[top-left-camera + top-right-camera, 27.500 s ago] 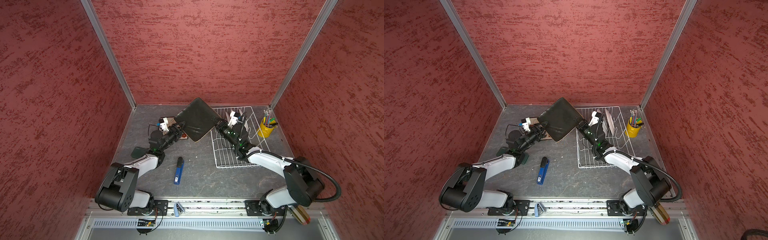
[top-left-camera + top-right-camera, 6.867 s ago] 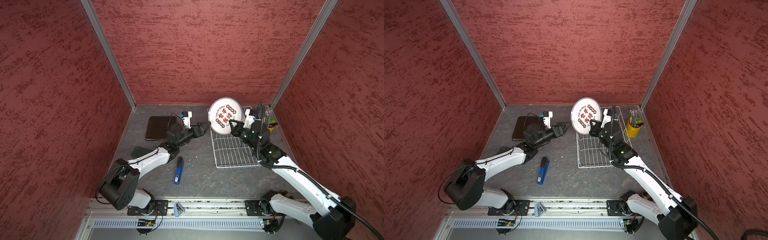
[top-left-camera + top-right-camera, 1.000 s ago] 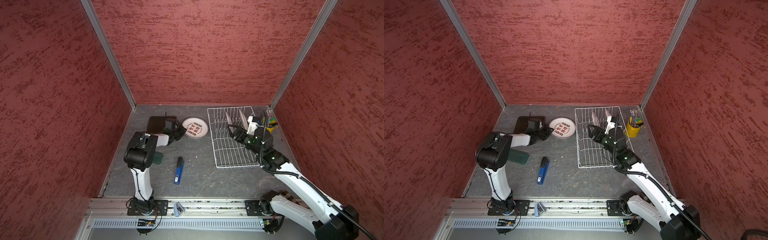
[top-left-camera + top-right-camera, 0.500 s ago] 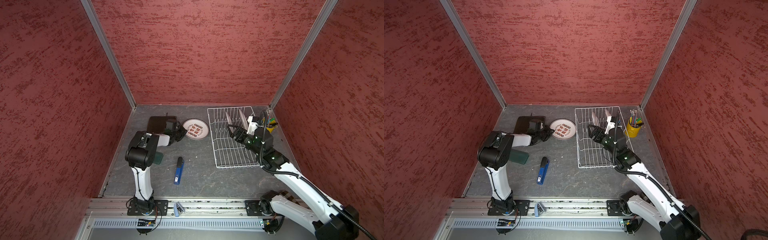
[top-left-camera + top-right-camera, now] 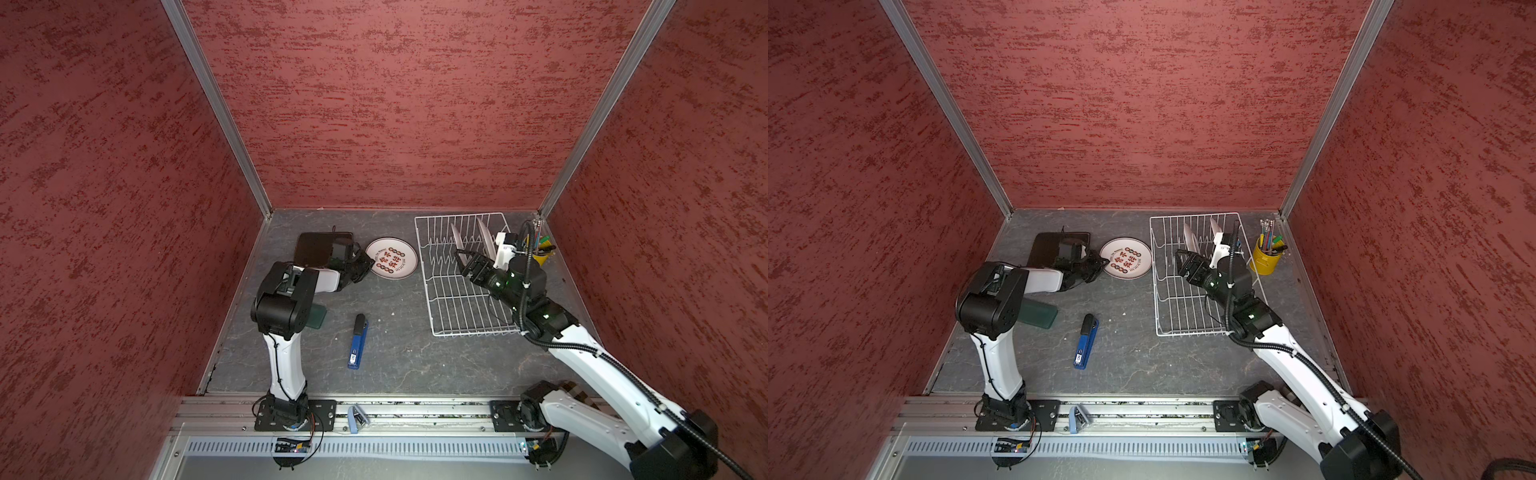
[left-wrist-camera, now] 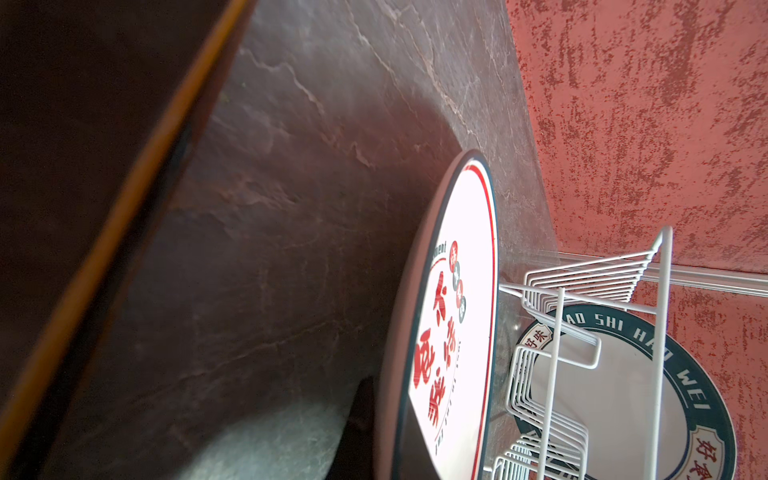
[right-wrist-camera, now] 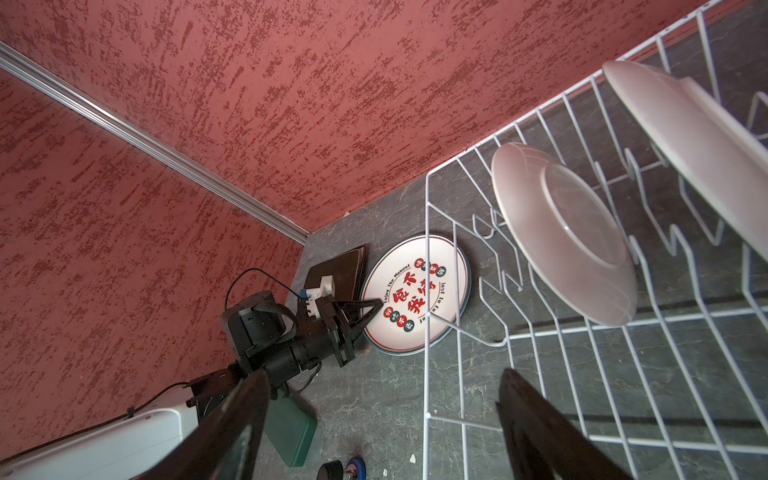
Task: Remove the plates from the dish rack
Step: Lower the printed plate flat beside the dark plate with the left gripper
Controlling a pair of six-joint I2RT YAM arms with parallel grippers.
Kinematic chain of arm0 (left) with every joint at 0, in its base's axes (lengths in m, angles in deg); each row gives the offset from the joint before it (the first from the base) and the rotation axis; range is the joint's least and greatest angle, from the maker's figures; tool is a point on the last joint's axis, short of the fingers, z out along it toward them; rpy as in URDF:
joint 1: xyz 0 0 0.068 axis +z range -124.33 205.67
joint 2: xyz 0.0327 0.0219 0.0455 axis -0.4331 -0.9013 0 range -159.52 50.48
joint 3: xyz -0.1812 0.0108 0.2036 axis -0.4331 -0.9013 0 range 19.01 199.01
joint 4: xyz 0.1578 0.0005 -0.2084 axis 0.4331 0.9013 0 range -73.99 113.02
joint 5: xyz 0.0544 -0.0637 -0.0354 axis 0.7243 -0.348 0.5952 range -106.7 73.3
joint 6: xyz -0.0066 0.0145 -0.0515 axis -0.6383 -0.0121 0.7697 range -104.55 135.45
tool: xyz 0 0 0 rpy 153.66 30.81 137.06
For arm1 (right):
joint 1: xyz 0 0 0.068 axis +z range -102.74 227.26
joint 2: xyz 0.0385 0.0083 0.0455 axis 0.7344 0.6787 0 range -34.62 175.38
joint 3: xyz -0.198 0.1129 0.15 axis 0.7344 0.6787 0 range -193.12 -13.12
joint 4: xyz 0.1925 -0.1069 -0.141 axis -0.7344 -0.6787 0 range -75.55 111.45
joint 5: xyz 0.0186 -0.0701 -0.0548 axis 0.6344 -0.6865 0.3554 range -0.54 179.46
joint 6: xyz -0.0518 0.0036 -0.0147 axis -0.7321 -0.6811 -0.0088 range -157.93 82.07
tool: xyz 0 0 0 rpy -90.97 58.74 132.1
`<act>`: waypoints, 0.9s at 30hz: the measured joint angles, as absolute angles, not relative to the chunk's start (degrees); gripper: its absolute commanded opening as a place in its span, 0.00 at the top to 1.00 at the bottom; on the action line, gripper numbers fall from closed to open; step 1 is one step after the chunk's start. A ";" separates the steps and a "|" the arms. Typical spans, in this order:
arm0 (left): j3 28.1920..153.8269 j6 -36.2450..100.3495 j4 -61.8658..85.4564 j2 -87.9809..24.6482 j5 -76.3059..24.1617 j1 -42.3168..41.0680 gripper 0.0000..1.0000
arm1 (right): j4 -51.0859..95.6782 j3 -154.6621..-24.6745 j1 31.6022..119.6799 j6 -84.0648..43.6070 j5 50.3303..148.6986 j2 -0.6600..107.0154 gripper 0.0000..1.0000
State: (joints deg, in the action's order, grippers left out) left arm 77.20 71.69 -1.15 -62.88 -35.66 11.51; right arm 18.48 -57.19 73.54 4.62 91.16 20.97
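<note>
The left hand is closed, its tip at the rim of the lettered round plate, which lies flat on the bench beside the dark square plates. The right hand is spread wide above the dish rack, where two round plates stand upright.

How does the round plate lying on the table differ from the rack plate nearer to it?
The table plate lies flat, face up, outside the dish rack; the rack plate stands on edge between prongs. The table plate's face bears red characters; the rack plate's has a dark lettered rim. Both are round and white.
</note>
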 measured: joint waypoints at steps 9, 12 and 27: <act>77.20 72.15 -1.18 -62.88 -35.66 11.51 0.95 | 18.46 -57.19 73.56 4.59 91.16 20.97 0.13; 77.18 72.18 -1.18 -62.88 -35.66 11.51 0.93 | 18.42 -57.19 73.54 4.62 91.13 20.86 0.13; 77.20 72.33 -1.61 -62.88 -35.75 11.51 0.84 | 18.37 -57.19 73.54 4.59 91.16 20.45 0.13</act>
State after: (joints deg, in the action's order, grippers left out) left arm 77.20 72.33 -1.61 -62.88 -35.75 11.51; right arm 18.37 -57.19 73.54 4.59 91.16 20.45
